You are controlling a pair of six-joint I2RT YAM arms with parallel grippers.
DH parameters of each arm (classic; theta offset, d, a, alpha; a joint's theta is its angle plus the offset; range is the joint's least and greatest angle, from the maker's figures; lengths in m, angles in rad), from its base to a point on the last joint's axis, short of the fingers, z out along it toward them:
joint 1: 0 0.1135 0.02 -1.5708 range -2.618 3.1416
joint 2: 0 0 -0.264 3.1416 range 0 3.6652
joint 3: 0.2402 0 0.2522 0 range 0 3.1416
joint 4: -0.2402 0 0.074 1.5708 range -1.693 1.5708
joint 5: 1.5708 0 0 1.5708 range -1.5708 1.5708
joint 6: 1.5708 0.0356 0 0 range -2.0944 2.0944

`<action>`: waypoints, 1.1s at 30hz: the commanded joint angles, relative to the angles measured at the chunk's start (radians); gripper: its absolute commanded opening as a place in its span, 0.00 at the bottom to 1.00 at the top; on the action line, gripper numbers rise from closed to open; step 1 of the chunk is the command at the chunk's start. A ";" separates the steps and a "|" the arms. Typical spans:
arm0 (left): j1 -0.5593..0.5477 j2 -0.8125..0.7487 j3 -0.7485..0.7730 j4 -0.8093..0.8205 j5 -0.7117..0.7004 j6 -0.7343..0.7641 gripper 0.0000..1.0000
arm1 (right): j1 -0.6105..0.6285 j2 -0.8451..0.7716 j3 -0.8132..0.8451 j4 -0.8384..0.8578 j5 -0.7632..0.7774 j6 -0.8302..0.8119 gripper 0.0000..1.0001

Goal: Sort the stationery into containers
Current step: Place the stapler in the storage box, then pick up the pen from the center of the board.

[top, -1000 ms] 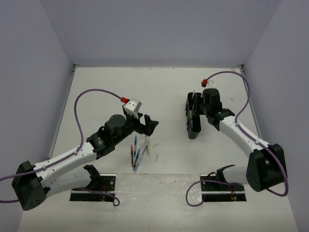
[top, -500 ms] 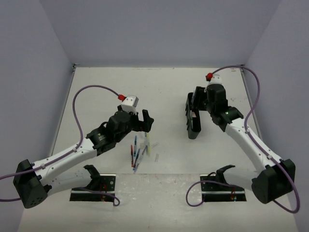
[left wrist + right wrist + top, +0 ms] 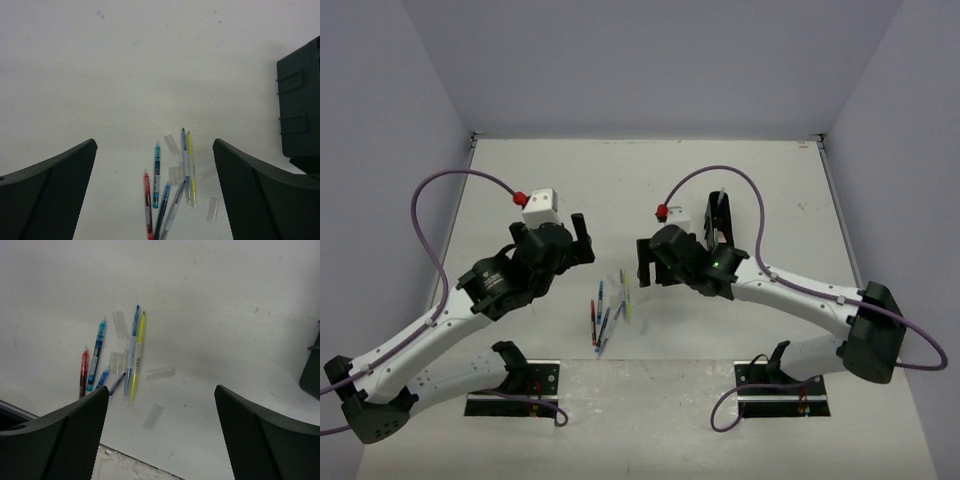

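The left tool [image 3: 584,240] and the right tool [image 3: 642,264] both gape apart, empty, at 11 and 1 o'clock of the loose pens [image 3: 608,312] on the table [image 3: 520,180]. The tray [image 3: 712,225] sits at 2 o'clock of them. The step looks like a fresh pick-up, which calls for lowering one tool astride a single pen and closing.

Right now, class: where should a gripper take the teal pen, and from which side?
Probably take the teal pen by its far half, from straight above, jaws across the barrel: it lies flat, and only its near end crowds the red pen.
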 commanded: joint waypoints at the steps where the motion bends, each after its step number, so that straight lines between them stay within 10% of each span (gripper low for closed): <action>1: 0.004 -0.129 -0.003 -0.061 -0.092 0.078 1.00 | 0.047 0.198 0.112 -0.042 -0.028 0.122 0.74; 4: 0.005 -0.190 -0.069 0.023 -0.015 0.196 1.00 | 0.067 0.309 0.172 -0.039 -0.050 0.108 0.43; 33: 0.005 -0.193 -0.189 0.098 0.068 0.224 1.00 | 0.103 0.640 0.338 -0.068 -0.109 0.117 0.20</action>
